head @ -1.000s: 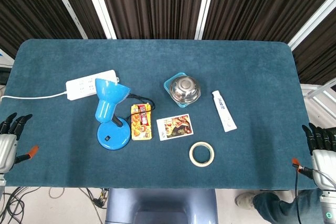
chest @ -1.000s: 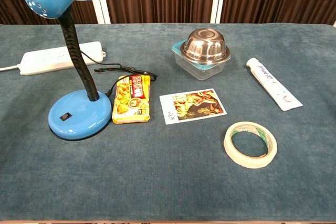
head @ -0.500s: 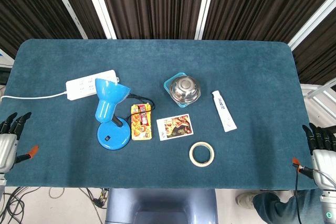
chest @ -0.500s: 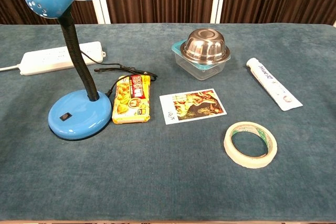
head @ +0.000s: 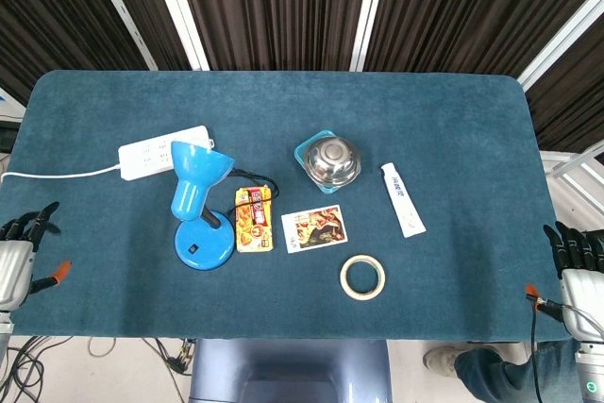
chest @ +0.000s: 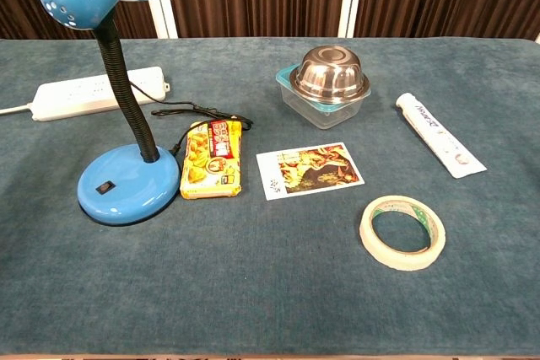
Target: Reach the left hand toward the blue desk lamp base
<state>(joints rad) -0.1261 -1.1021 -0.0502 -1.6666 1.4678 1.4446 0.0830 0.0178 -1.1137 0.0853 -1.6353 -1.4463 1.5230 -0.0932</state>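
Left hand [head: 19, 252] has shifted slightly since a second ago: its dark fingertips now splay a little further right over the table's left edge, low left of the head view. Fingers apart, nothing held. Right hand [head: 578, 266] unchanged at the lower right edge, off the table, fingers extended and empty. Neither hand shows in the chest view.

Blue desk lamp base [head: 203, 244] sits left of centre on the table [head: 453, 120], a round disc with a small dark switch on top. Black flexible neck [chest: 126, 90] rises from the disc's rear edge; shade [head: 193, 172] leans toward the upper part of the head view, overhanging the white power strip [head: 162, 151].

Snack packet [head: 253, 218] lies just beside the base on its right, touching or nearly so. Photo card [head: 314, 228], steel bowl upside down on a teal-rimmed container [head: 328, 161], white tube [head: 402, 198] and tape roll [head: 362, 277] lie further right.

Bare cloth spans between the left hand and the base, well apart.
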